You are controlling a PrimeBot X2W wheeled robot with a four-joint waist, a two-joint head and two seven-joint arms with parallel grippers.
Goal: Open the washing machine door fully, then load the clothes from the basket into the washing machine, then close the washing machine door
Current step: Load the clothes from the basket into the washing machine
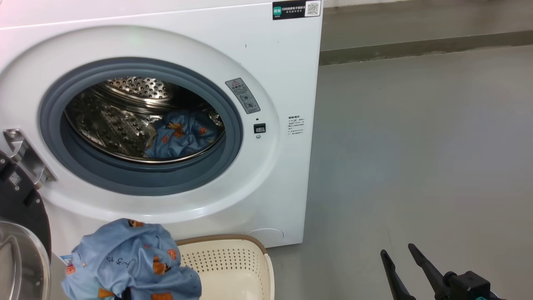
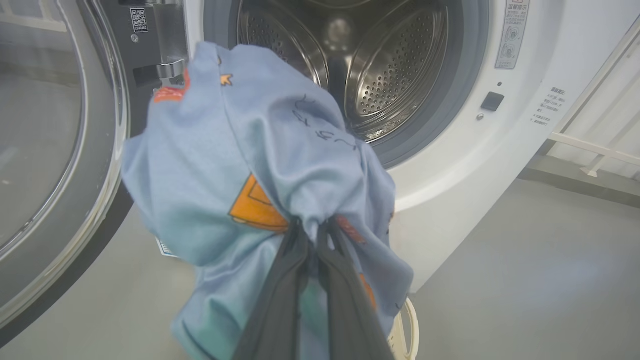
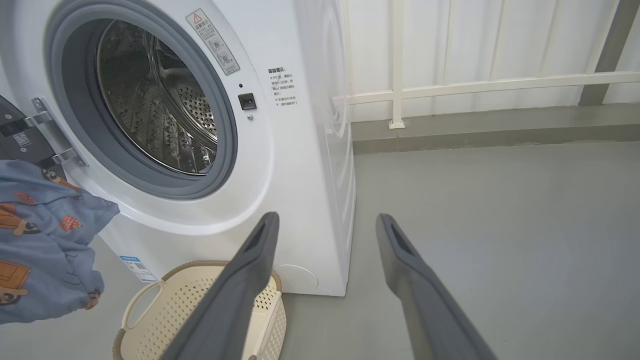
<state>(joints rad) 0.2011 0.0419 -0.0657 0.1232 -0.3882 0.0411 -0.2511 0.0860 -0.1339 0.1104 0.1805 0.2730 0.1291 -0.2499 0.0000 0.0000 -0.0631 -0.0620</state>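
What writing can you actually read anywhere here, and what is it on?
"温馨提示", seemingly: heads the warning label on the washing machine.
Black QR sticker: too small.
Small print: blurred.
Blue label: unreadable.
Hinge QR tag: too small.
Black marks on the clothes: not legible.

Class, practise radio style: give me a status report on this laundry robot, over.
Left gripper shut on blue garment, held up before the drum. Right gripper open, empty. Another blue piece already inside. Door swung wide, nothing blocking the opening.
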